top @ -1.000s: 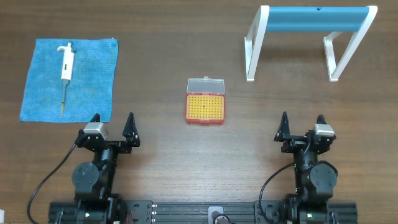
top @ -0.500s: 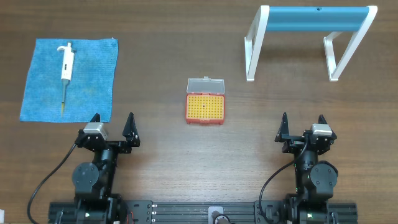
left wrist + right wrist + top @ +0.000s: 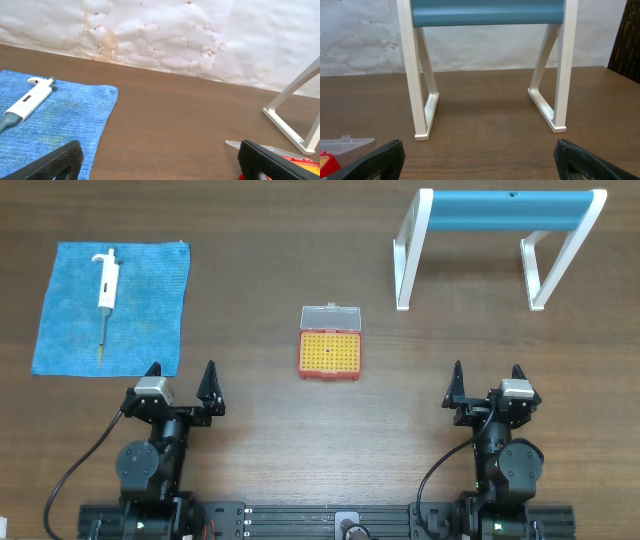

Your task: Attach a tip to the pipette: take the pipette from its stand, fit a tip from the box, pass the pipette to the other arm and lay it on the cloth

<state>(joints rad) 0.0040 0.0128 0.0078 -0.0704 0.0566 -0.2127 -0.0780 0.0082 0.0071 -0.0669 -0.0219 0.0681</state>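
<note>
The white pipette [image 3: 105,284] with a yellowish tip lies lengthwise on the blue cloth [image 3: 150,320] at the far left; its white upper end [image 3: 27,99] rests on the blue cloth [image 3: 65,125]. The orange tip box [image 3: 329,355] with its clear lid folded back sits at the table's middle. The white-and-blue stand [image 3: 500,225] is at the back right, with its legs [image 3: 420,100] on the table. My left gripper [image 3: 183,383] is open near its base, just in front of the cloth. My right gripper [image 3: 485,384] is open near its base, holding nothing.
A pale wall runs behind the brown wooden table [image 3: 250,270]. The box's clear lid edge [image 3: 347,142] lies off to one side of the right gripper. Cables trail from both arm bases along the front edge.
</note>
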